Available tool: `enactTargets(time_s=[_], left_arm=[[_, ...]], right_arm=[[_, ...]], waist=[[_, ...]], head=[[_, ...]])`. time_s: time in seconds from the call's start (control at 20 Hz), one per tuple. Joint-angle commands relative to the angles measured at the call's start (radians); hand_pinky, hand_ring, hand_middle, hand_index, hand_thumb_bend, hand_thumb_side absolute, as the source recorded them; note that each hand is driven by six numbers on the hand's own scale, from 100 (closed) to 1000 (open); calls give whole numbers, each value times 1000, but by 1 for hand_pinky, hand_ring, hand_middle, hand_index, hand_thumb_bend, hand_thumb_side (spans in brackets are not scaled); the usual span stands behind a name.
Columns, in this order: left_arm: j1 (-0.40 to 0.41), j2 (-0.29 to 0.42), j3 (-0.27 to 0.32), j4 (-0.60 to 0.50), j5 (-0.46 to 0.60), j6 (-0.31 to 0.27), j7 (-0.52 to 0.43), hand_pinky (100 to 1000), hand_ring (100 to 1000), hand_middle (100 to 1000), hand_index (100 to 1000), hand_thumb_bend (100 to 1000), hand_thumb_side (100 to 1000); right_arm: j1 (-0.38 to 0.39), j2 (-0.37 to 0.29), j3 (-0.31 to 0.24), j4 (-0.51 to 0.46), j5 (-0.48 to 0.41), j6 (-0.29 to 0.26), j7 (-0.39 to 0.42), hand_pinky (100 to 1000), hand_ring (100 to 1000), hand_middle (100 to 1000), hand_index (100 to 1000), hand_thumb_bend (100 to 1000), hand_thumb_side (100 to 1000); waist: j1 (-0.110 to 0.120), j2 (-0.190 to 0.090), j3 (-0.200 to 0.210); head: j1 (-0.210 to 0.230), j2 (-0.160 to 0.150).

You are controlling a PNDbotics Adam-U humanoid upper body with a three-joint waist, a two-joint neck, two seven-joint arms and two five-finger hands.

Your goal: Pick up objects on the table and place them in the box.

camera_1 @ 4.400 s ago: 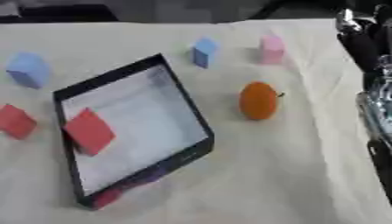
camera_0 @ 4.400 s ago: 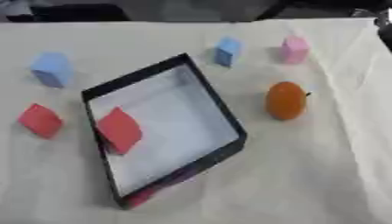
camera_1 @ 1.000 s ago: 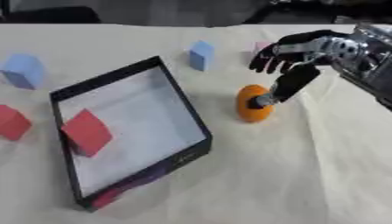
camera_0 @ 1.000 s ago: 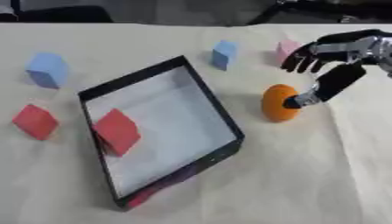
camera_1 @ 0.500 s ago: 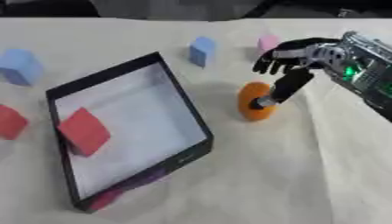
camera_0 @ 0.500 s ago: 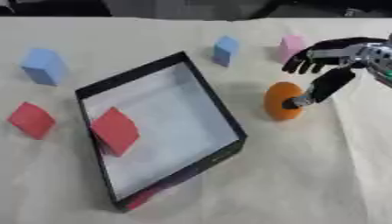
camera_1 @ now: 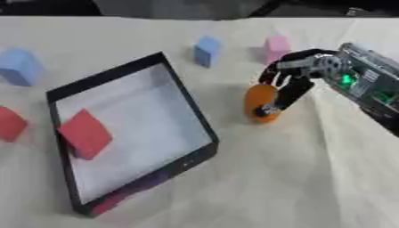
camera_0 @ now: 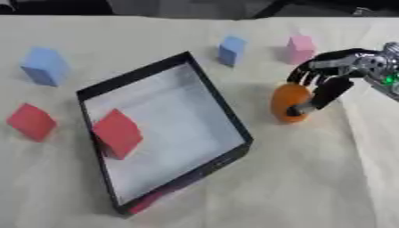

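Note:
An orange fruit (camera_0: 286,100) lies on the cloth just right of the black-walled box (camera_0: 221,97). My right hand (camera_0: 333,72) comes in from the right and sits over the fruit, its fingers curled down behind it and its thumb against the front. One red block (camera_0: 117,133) rests inside the box. Loose on the cloth are a second red block (camera_0: 31,122), a large blue block (camera_0: 45,66), a small blue block (camera_0: 230,50) and a pink block (camera_0: 300,48). The left hand shows in neither view.
Something red (camera_0: 144,203) pokes out under the box's near corner. The cream cloth (camera_0: 311,178) covers the table, with open room in front of and right of the box. A dark edge runs along the far side.
The right hand came in from the right, lowered onto the orange fruit and closed round it. The box and the blocks have stayed where they were.

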Motion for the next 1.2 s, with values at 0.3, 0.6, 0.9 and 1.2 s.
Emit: enactTargets(time_s=[0.3, 0.6, 0.9, 1.2], left_arm=[[-9, 11, 6, -18, 0, 0, 1, 909, 854, 853, 895, 538, 783], [-5, 14, 9, -18, 1, -2, 3, 909, 853, 852, 895, 534, 781], [1, 21, 10, -20, 2, -3, 5, 910, 853, 851, 894, 534, 779], [13, 31, 13, -20, 2, -5, 7, 910, 853, 850, 893, 533, 777]], right_arm=[[-17, 8, -9, 33, -26, -1, -13, 833, 764, 605, 713, 301, 146], [-17, -1, -11, -24, -65, 1, -33, 823, 709, 574, 691, 117, 100], [-24, -53, -54, -196, -42, 7, -60, 824, 694, 559, 678, 108, 100], [-106, -55, -110, -417, 12, 12, -37, 822, 680, 540, 669, 139, 100]], waist=[[14, -2, -2], [13, -14, -1], [7, -34, -6], [4, -53, -12]], head=[[7, -14], [12, 0], [19, 12], [33, 25]])
